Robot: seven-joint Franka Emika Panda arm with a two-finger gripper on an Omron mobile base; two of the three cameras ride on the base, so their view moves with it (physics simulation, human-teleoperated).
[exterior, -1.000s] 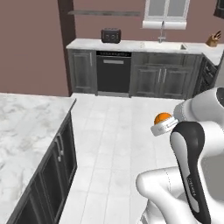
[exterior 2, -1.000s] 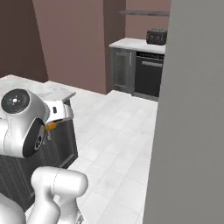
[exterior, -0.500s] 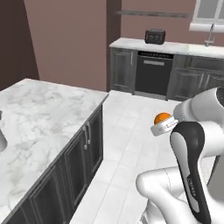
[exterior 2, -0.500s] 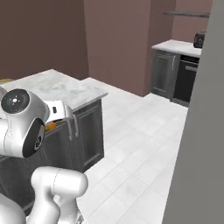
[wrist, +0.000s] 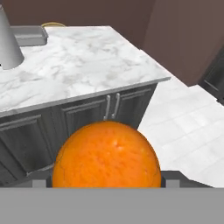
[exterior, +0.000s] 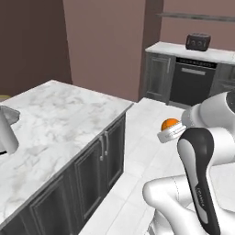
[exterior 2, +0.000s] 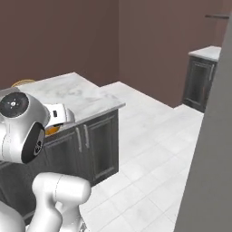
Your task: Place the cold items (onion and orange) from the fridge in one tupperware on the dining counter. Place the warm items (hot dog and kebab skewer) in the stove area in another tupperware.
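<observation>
Right in front of the marble counter [exterior: 59, 114] is where my base sits now. Half a second back the counter only filled the lower left of the left base view, with the black oven and toaster straight ahead; now the whole picture has swung, so that's the cameras turning with the base, not the kitchen moving. The toaster [exterior: 198, 41] and the oven [exterior: 193, 86] under it have slid off to the far side of the counter, up in the right corner.

The orange [wrist: 106, 159] is clamped in the gripper [wrist: 106, 186], jaws standing wide around it, same as a second ago. In the hand view it sits low and centre, with the counter's dark cabinet doors [wrist: 85, 116] right behind it. From the left base view I can see the orange [exterior: 170, 124] peeking out beside the arm's white wrist, off the counter's near corner and over the tiled floor [exterior: 137, 160]. In the right base view just an orange sliver [exterior 2: 52, 130] shows under the hand, against the counter's edge.

On the counter's far end there's a grey cone-ish thing [wrist: 8, 41] and a shallow grey tray or box [wrist: 29, 34] just beside it; can't tell if that's the tupperware.
</observation>
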